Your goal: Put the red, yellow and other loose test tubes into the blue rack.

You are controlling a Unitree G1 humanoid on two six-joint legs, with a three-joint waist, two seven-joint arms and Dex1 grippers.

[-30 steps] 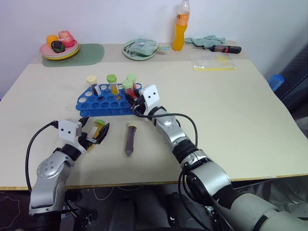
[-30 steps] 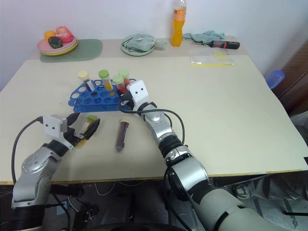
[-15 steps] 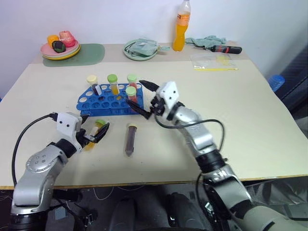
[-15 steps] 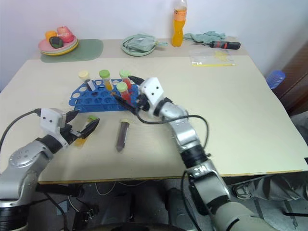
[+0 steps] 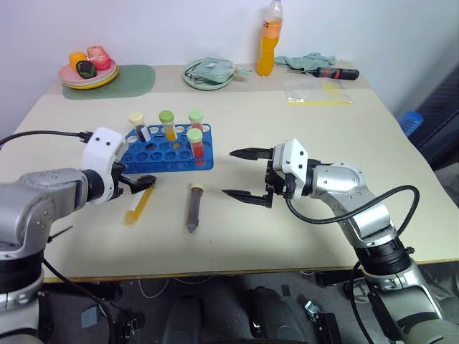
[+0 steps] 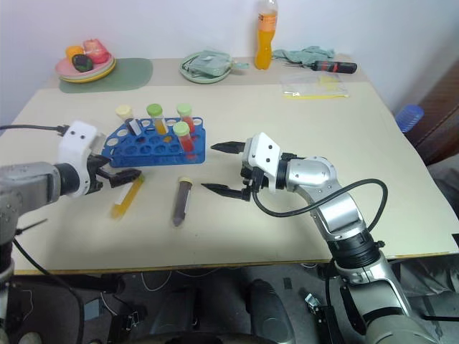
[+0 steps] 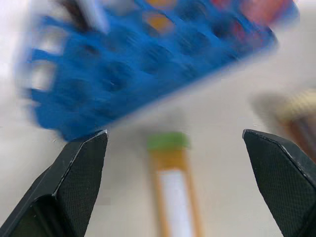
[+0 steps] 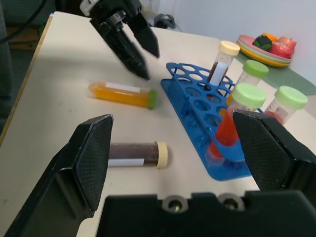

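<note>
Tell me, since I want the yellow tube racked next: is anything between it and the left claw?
Nothing visible. The open left claw hangs just over the yellow tube, which lies flat on the table in front of the blue rack.

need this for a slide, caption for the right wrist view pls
Open right gripper faces the blue rack, with yellow tube and brown tube lying loose on the table.
</note>
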